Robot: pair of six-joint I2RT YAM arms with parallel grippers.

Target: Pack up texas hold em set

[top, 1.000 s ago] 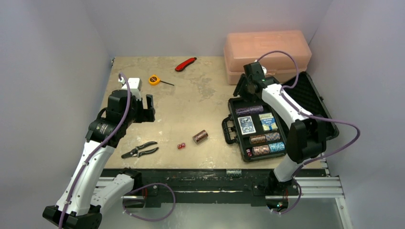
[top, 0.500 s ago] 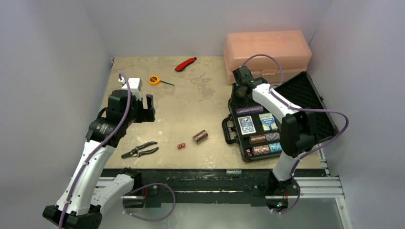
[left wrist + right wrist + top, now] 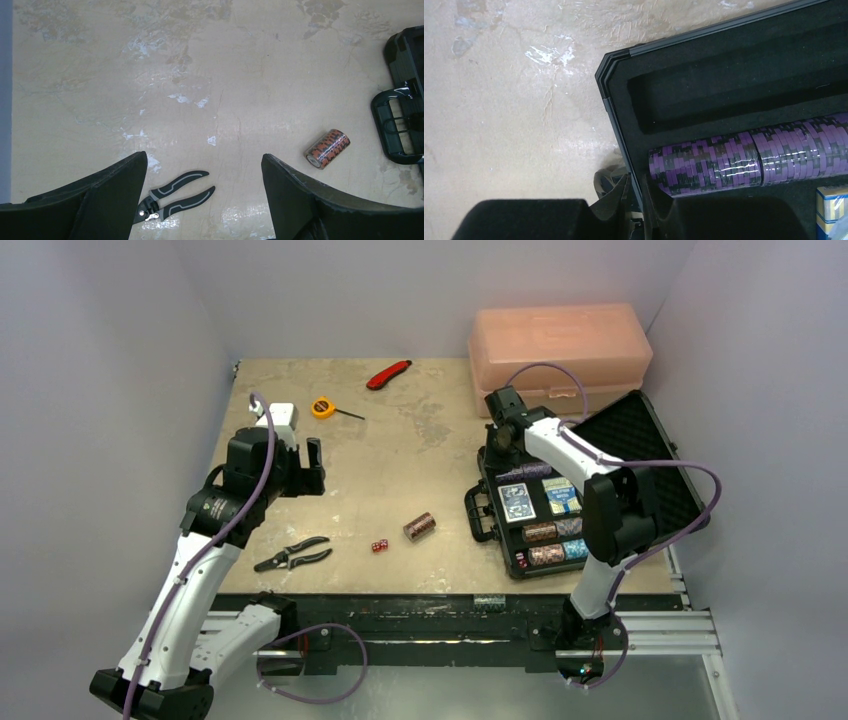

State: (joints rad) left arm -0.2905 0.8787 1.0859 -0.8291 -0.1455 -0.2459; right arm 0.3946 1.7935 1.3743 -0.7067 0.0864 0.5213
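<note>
The black case [image 3: 487,468] lies open at the right, its foam lid [image 3: 645,455] tipped back. Inside are purple chip rolls [image 3: 744,162], other chip rolls [image 3: 555,542] and blue card decks [image 3: 517,501]. My right gripper [image 3: 501,436] is at the case's far left corner. In the right wrist view its jaws [image 3: 636,180] are shut on the case's rim [image 3: 614,107], one finger outside and one inside. A loose chip roll [image 3: 419,527] and red dice [image 3: 379,546] lie on the table. My left gripper [image 3: 297,466] hovers open and holds nothing [image 3: 204,157].
Black pliers [image 3: 292,554] lie near the front edge, below my left gripper. A yellow tape measure [image 3: 323,407] and a red utility knife [image 3: 389,373] sit at the back. The translucent pink box [image 3: 560,355] stands behind the case. The case handle [image 3: 395,125] faces the loose roll.
My right gripper has moved left and down onto the case's far left corner, and its jaws have closed on the rim. The left arm has not moved.
</note>
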